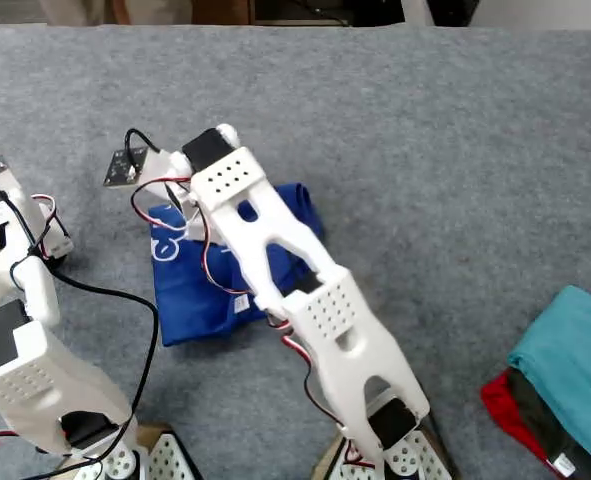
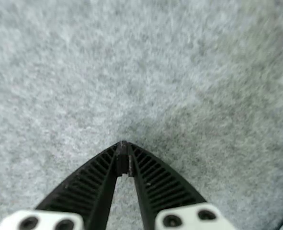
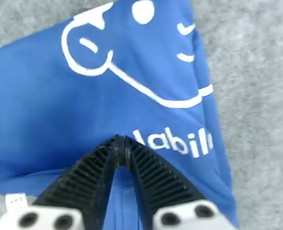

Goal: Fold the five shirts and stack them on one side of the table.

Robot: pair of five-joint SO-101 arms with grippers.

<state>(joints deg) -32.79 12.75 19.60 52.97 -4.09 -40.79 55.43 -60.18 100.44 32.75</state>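
A blue shirt with white print lies folded on the grey table left of centre. The right arm stretches across it, and its wrist is over the shirt's far left part. In the right wrist view my right gripper is shut, its tips together right over the blue shirt near the white print; I cannot tell whether cloth is pinched. My left gripper is shut with nothing in it, just above bare grey felt. The left arm stands at the table's left edge.
At the right edge lies a pile of shirts: a teal one on top, a dark grey one and a red one under it. Black cables trail from the left arm toward the blue shirt.
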